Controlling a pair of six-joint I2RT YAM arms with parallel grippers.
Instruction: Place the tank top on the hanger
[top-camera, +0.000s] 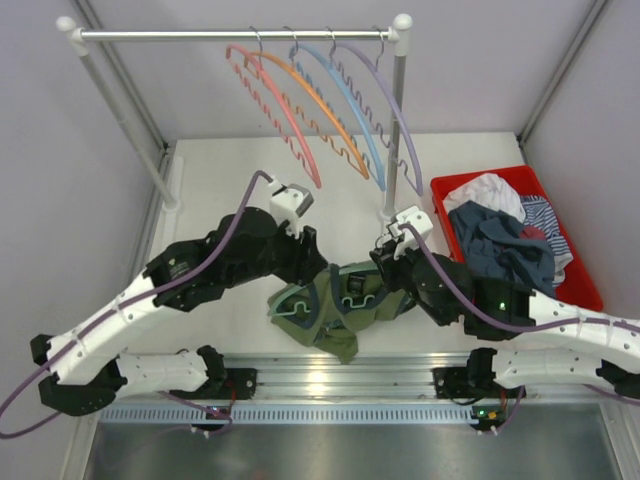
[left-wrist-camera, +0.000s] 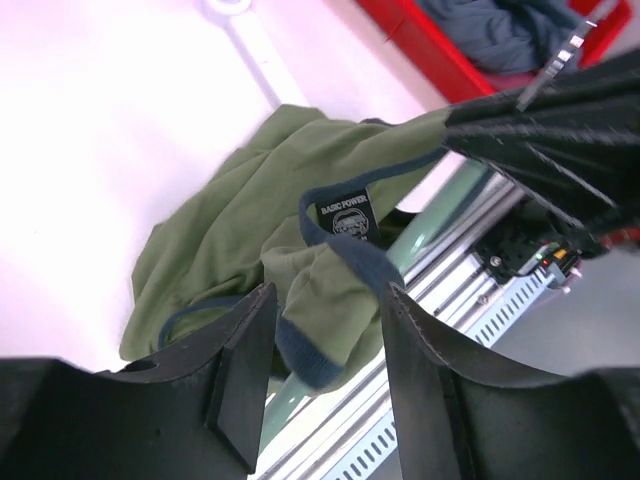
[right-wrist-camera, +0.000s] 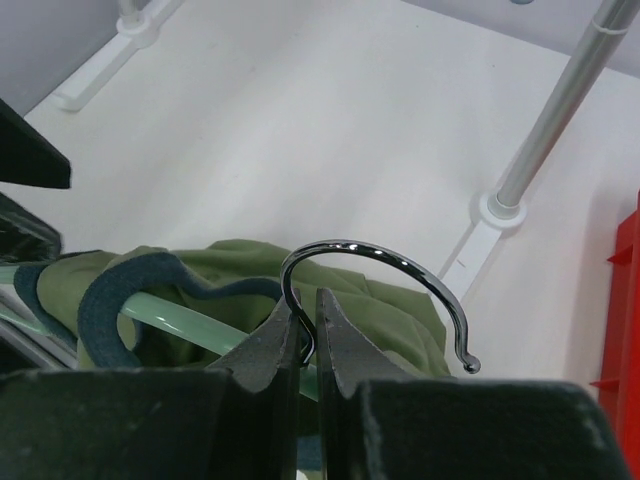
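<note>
Over the tank top (right-wrist-camera: 390, 315), right gripper (right-wrist-camera: 308, 330) clamps the hanger (right-wrist-camera: 190, 325)

Both arms (top-camera: 130, 310) are wearing white shells and black joints, purple cables (top-camera: 232, 215) are trailing along them, and the wedge-shaped fingers (left-wrist-camera: 240, 370) are showing matte black.

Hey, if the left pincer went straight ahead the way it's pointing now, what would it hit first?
The tank top. Its navy-trimmed edge lies right between the tips of the open left pincer, with olive cloth just beyond. Depth is hard to judge, but nothing else seems to sit nearer in that line.
</note>
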